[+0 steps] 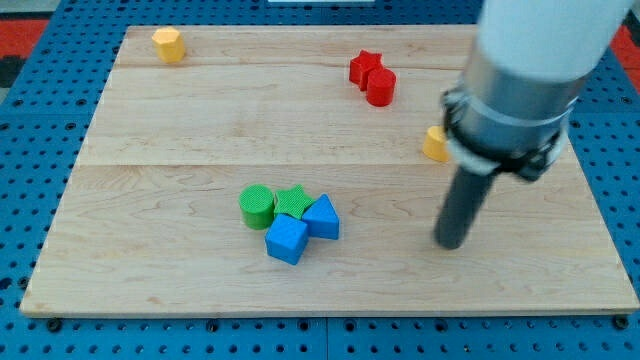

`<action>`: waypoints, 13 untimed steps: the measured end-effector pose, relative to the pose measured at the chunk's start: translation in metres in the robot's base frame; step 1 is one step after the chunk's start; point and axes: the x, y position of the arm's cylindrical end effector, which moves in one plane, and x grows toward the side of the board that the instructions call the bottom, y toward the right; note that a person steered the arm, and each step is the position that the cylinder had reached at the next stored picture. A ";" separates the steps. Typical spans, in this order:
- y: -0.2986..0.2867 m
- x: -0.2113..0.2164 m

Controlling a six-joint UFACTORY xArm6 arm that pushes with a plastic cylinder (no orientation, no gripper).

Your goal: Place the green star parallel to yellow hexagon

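Note:
The green star (291,201) lies near the board's middle, packed between a green cylinder (257,207) on its left, a blue triangle (322,217) on its right and a blue cube (287,239) below. The yellow hexagon (168,44) sits at the view's top left corner of the board. My tip (452,243) rests on the board well to the right of the cluster, apart from every block.
A red star (364,68) and a red cylinder (381,88) touch each other at the top middle. A yellow block (434,144) is partly hidden behind the arm at the right. The wooden board (150,200) lies on a blue surface.

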 end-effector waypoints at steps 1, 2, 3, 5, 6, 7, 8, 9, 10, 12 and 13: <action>-0.075 -0.011; -0.118 -0.035; -0.158 -0.050; -0.196 -0.085; -0.243 -0.091; -0.237 -0.142; -0.207 -0.190; -0.180 -0.256; -0.209 -0.266; -0.121 -0.291; -0.143 -0.277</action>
